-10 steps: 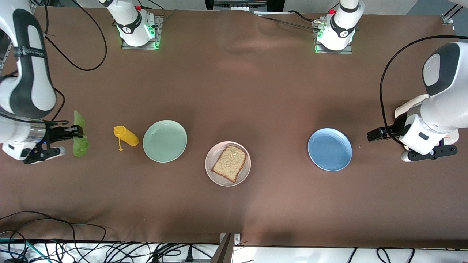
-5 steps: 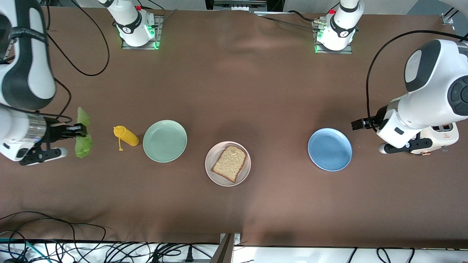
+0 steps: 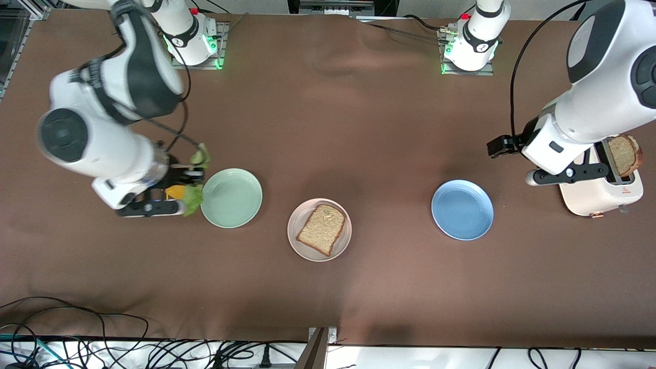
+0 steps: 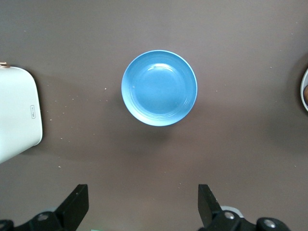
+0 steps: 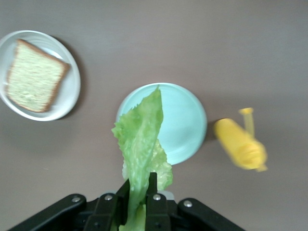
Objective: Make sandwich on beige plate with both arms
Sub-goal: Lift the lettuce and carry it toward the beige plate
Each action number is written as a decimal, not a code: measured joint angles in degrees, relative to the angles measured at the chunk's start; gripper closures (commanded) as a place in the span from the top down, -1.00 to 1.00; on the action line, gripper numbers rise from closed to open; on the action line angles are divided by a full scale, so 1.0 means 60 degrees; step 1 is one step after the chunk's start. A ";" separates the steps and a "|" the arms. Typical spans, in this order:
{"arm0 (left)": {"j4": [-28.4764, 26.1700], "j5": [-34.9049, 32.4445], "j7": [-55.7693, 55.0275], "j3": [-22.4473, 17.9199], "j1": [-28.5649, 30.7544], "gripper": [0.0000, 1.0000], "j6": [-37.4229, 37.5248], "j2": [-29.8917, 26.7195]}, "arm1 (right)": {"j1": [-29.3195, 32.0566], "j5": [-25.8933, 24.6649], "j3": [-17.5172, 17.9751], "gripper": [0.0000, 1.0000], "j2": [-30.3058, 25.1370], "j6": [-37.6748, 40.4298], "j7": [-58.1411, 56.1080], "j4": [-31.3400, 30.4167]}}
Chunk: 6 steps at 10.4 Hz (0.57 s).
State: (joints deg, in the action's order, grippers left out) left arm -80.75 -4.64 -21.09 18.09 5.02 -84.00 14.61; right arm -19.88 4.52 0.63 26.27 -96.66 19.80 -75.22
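Observation:
The beige plate [image 3: 294, 225] [image 5: 72, 94] holds one tan bread slice [image 3: 321, 229] [image 5: 33, 76], lying flat. My right gripper [image 3: 190, 177] [image 5: 141, 180] is shut on a ruffled green lettuce leaf [image 3: 195, 201] [image 5: 142, 132]. It hangs over the yellow bottle, at the rim of the mint green plate. A second bread slice [image 3: 624, 154] stands in the white toaster [image 3: 597, 197] [image 4: 17, 113]. My left gripper [image 3: 496, 147] [image 4: 143, 195] is open and holds nothing. It is over the table, between the blue plate and the toaster.
The mint green plate [image 3: 231, 197] [image 5: 185, 120] is bare. The yellow squeeze bottle [image 3: 176, 191] [image 5: 240, 144] lies beside it, mostly hidden under my right gripper in the front view. A bare blue plate [image 3: 462, 209] [image 4: 159, 87] sits toward the left arm's end.
My right arm has swung in from the table's end with the lettuce, to the mint green plate's edge. My left arm has lifted off the toaster, uncovering the slice in it.

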 measured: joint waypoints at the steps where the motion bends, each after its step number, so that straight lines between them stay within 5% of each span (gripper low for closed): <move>1: -0.0012 0.0000 0.0074 -0.0017 0.0265 1.00 -0.0002 0.0031 | -0.0558 0.0001 0.0003 -1.00 0.0123 -0.0398 0.0861 0.0000; 6: 0.0123 0.0000 0.0718 -0.0054 0.1309 1.00 -0.0048 0.0133 | -0.2674 -0.0001 -0.0025 -1.00 0.1402 -0.3106 0.3218 0.0018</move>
State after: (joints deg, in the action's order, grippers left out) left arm -80.01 -4.64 -16.78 17.76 12.87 -84.28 15.41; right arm -35.92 4.52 0.48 34.68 -115.30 39.11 -75.11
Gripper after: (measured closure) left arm 0.000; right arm 0.877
